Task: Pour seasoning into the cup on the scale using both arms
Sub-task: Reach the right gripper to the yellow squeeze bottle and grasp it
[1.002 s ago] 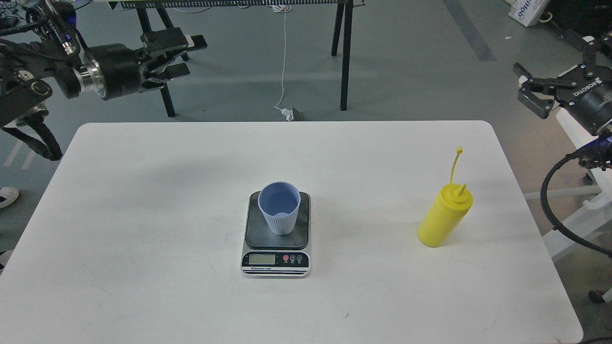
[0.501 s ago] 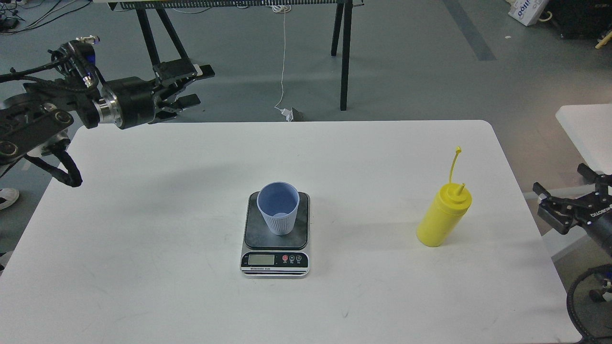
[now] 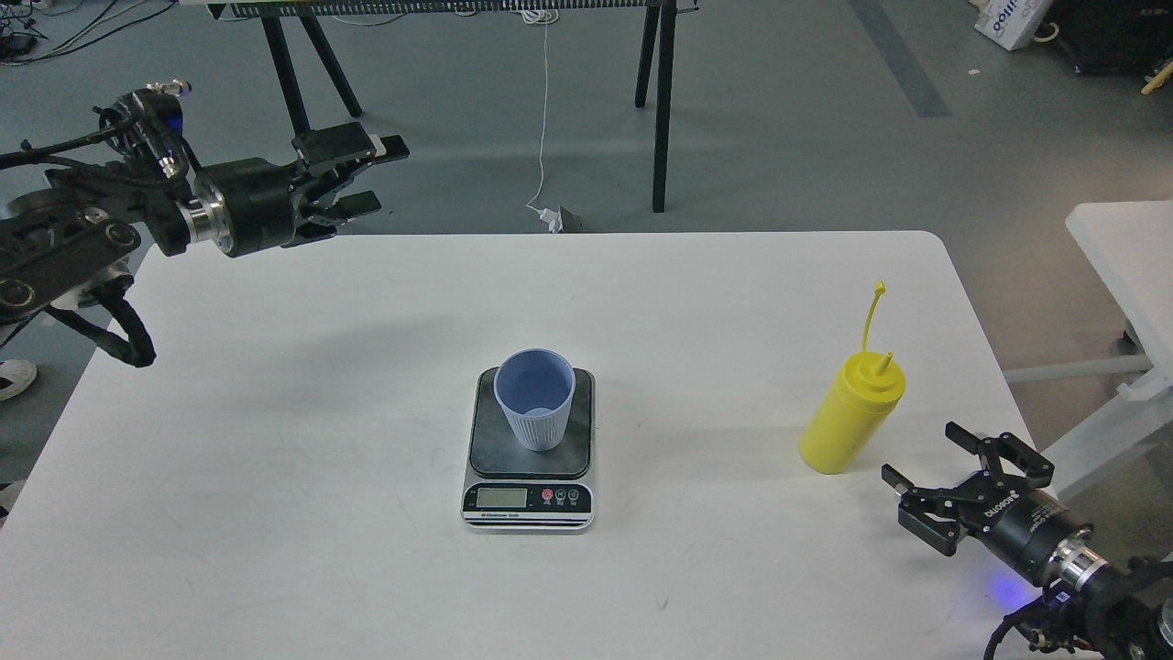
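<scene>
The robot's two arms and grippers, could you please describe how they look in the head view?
Both arms are black. The left arm has thick round housings, a silver ring at the wrist, loose black cables and a ribbed black conduit. The left gripper has two flat black fingers, one with a pale patch. The right gripper is black with angular linked fingers, white lettering on its body, a silver ring and a blue glow behind it.

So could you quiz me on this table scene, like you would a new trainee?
1. True or false: the cup stands on the scale.
2. Which gripper is nearer the yellow bottle? A) left gripper B) right gripper
3. Fill in: both grippers are ____, holding nothing.

Key: 1 true; 2 B; 3 open.
</scene>
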Available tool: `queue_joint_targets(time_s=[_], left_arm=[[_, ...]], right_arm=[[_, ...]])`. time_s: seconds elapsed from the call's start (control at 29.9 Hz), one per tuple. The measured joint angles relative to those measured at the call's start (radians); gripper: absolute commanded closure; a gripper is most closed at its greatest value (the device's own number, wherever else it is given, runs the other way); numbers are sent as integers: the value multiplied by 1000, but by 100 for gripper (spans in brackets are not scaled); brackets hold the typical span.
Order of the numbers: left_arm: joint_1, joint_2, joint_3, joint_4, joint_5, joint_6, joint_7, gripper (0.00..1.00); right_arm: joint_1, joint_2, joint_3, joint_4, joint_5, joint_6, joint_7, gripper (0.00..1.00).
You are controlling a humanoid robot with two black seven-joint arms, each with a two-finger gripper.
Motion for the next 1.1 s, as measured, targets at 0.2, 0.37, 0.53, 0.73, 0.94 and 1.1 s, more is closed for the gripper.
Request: queue_joint_targets(time_s=[0.2,0.37,0.53,0.73,0.94,1.1], left_arm=[[9,7,2,-1,2,0,0,0],[14,9,3,0,2,0,0,0],[15,10,3,0,2,0,0,0],[17,12,3,0,2,0,0,0],[27,20,3,-1,2,0,0,0],[29,31,3,-1,3,0,0,0]], right_arm=[[28,42,-1,-6,-37,0,0,1],[59,50,-1,-15,-45,0,0,1],[94,63,-3,-43,-46,0,0,1],[129,115,-6,-88,-79,0,0,1],[158,157,-6,-118,-108,0,0,1],[169,172,-7,-125,-129,0,0,8]])
